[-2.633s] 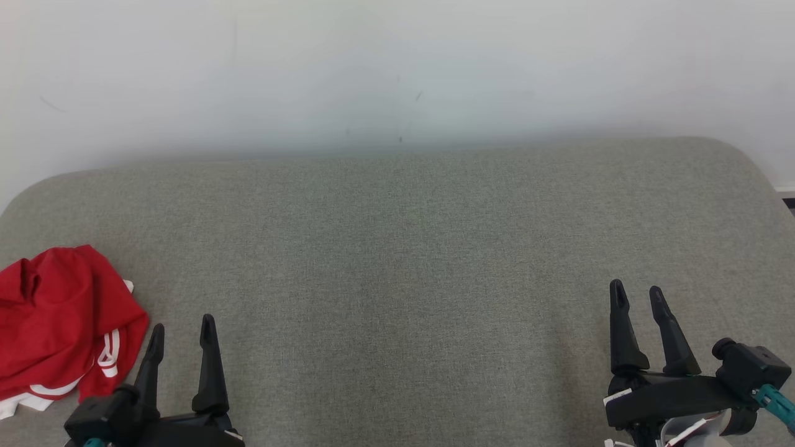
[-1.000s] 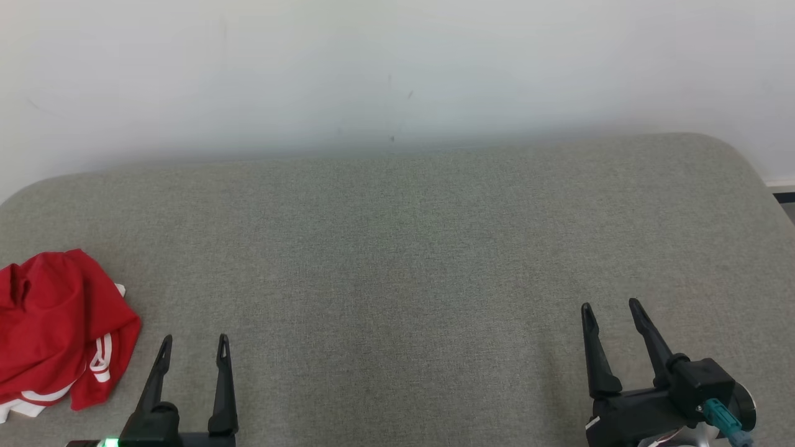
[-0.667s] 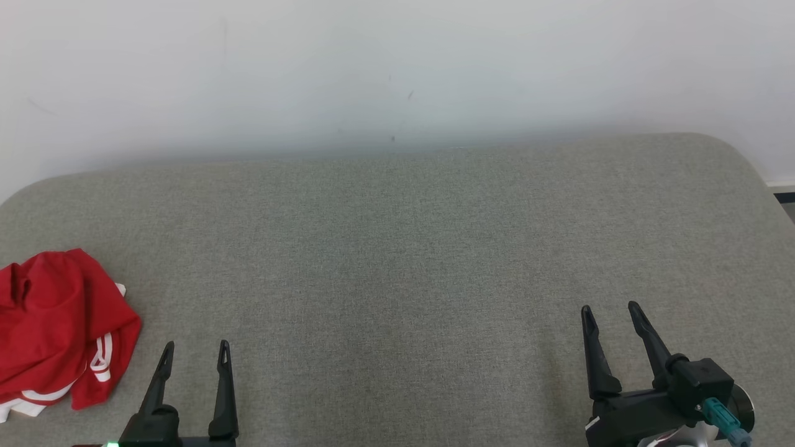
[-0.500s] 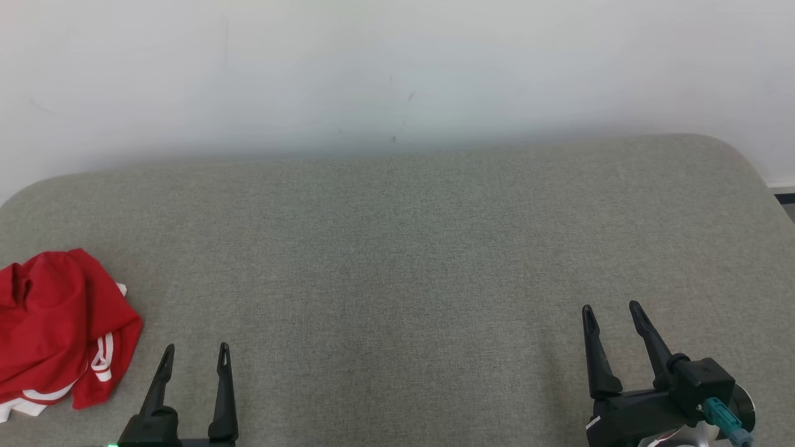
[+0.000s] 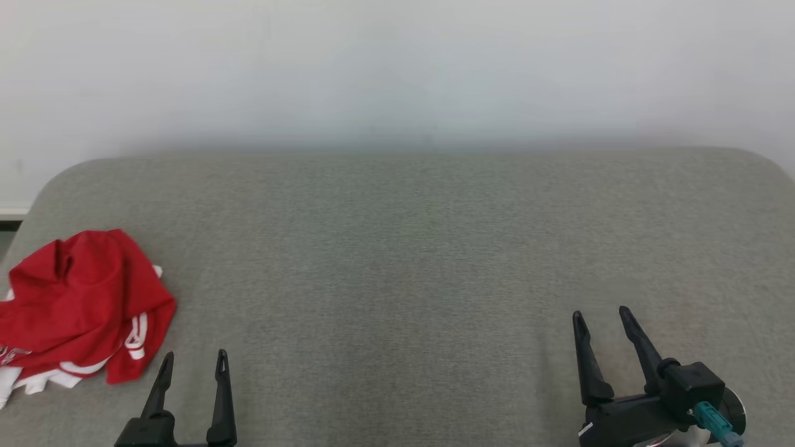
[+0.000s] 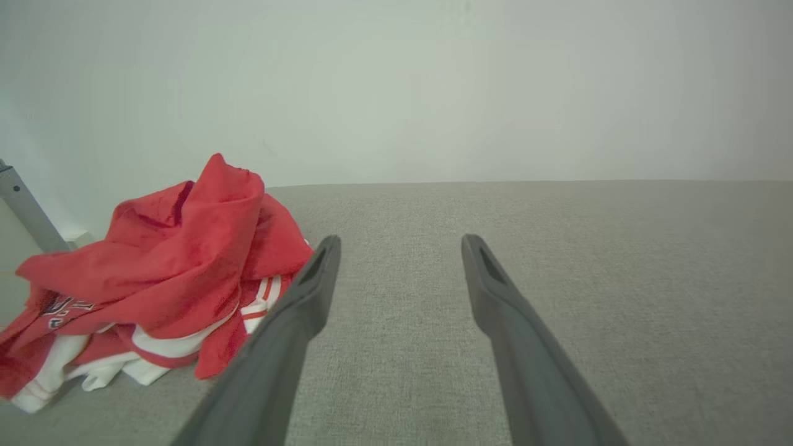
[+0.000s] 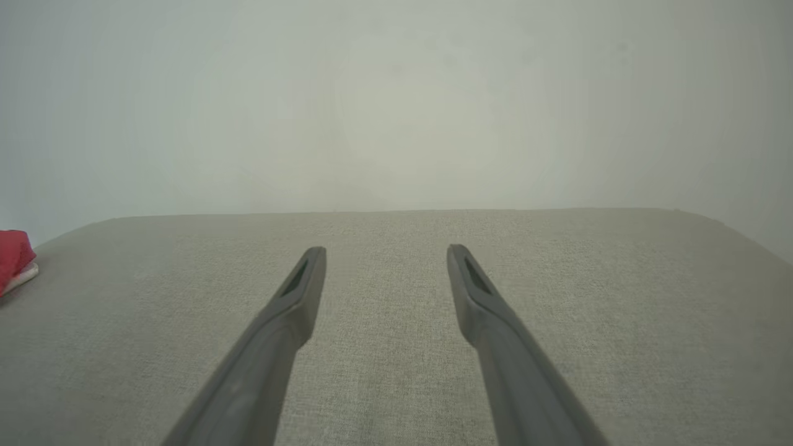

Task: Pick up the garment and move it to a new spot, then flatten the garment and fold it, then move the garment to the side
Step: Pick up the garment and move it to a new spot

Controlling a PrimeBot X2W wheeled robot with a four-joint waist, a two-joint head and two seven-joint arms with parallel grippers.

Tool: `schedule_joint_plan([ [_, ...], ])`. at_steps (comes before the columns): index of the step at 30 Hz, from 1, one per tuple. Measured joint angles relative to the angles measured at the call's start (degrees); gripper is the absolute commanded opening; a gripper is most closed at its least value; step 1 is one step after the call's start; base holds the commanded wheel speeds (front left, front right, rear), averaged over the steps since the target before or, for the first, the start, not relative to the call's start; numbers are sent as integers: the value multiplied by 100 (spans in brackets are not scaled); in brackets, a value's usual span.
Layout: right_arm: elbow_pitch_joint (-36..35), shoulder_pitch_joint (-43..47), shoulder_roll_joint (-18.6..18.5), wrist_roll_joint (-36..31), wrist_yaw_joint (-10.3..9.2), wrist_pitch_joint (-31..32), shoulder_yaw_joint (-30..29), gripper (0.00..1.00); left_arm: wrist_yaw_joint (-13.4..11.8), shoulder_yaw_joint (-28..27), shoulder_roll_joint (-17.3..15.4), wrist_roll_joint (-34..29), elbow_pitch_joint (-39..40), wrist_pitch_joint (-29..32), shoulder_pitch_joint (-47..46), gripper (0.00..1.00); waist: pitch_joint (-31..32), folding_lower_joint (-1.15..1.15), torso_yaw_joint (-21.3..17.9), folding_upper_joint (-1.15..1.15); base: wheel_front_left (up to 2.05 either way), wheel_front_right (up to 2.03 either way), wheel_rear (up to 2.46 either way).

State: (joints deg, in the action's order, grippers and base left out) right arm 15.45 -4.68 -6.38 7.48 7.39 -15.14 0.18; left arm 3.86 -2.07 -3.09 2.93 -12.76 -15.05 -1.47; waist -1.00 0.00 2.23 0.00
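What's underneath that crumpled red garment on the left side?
The red garment lies on the grey fabric surface. White fabric pokes out beneath its red folds, seemingly part of the same piece. Anything under the heap's middle is covered.

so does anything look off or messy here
Only the red garment with white stripes: it lies crumpled in a heap near the left edge of the grey fabric surface, not flat. The left pincer and right pincer stand open and empty.
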Motion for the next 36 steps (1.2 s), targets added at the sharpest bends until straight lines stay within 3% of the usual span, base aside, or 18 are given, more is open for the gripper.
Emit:
schedule_joint_plan([
  [11,27,29,1,64,0,1,205,100,19,-135,12,54,-125,0,9,100,15,0,772,0,0,0,0],
  [27,-44,-19,66,111,0,1,434,100,67,-412,15,77,-14,0,71,100,23,0,2359,0,0,0,0],
  [36,103,-483,-21,232,0,1,968,100,-141,-671,14,398,233,0,264,100,-143,0,2828,0,0,0,0],
])
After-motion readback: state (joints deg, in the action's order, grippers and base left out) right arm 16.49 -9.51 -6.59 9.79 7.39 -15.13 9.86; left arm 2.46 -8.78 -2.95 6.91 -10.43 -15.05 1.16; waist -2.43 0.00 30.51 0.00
